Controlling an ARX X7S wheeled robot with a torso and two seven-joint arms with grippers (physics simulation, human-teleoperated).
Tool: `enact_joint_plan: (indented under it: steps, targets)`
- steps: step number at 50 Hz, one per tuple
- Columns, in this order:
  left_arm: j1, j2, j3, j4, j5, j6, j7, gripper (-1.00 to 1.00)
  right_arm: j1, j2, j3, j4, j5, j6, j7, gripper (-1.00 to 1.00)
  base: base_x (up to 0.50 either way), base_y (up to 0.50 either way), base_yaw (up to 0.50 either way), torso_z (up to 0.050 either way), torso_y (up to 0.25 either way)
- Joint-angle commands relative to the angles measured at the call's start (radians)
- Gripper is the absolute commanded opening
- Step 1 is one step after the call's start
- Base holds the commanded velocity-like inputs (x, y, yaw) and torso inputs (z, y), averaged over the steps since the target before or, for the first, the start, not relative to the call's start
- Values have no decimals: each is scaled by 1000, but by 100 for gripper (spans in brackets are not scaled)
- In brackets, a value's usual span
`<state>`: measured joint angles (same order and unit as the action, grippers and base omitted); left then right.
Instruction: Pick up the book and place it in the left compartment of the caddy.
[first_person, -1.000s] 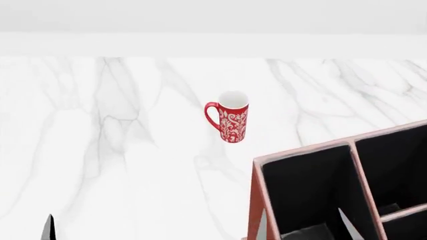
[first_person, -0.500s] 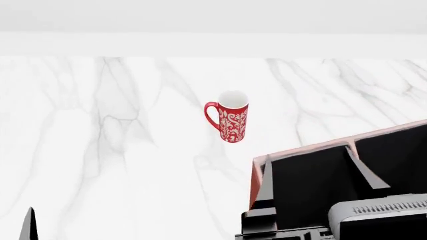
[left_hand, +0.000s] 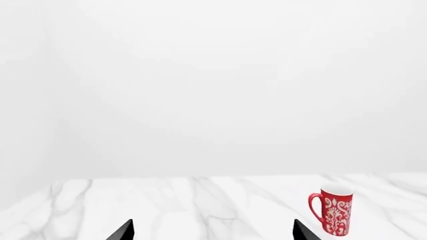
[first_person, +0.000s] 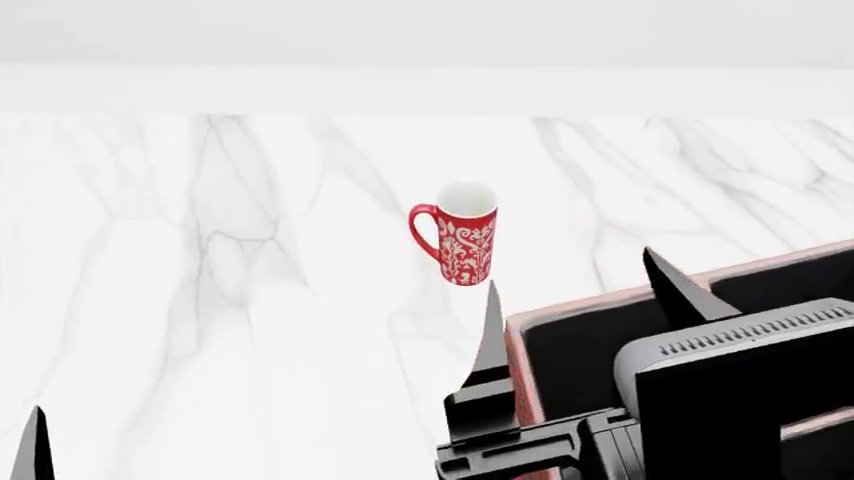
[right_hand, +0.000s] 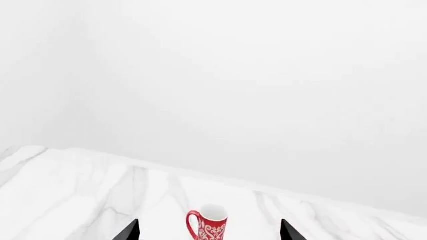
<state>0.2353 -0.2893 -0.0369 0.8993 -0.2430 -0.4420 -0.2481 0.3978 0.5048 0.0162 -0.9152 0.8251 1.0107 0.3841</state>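
Note:
The book is out of view in all views. The caddy, reddish-brown with a black inside, sits at the lower right of the head view. My right arm covers most of it. A part of its left compartment shows as a black inner wall. My right gripper hovers over the caddy's near-left corner, open and holding nothing. In the right wrist view that gripper has its two fingertips wide apart. My left gripper is open and empty too. Only one left fingertip shows in the head view, at the bottom left.
A tall red patterned mug stands upright on the white marble table, beyond the caddy. It also shows far off between my right fingertips as the mug, and the mug stands off to one side in the left wrist view. A white wall backs the table.
My right gripper and arm have risen into the head view over the caddy, hiding most of its compartments. The left fingertip has slid toward the lower left corner.

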Motion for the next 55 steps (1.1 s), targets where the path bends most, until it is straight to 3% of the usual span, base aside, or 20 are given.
enact_joint_plan:
  steps: [1,24,38,50,55]
  targets:
    - [0,-10,-20,9,-20,-3,-11,100,149,35,-61,1,45,121,11,100,0,0,0,0,0]
    - [-4,-30,-48,12,-47,-9,-31,100,387,90,-199,130,56,214,-76,100,0,0,0,0,0]
    - [-7,-44,-62,15,-63,-12,-40,100,542,137,-358,216,11,202,-229,100,0,0,0,0,0]
    - [-1,-57,-62,19,-62,-9,-45,100,653,98,-390,321,106,303,-309,100,0,0,0,0,0]
    - [1,-63,-76,23,-74,-10,-47,100,712,107,-481,350,43,266,-366,100,0,0,0,0,0]
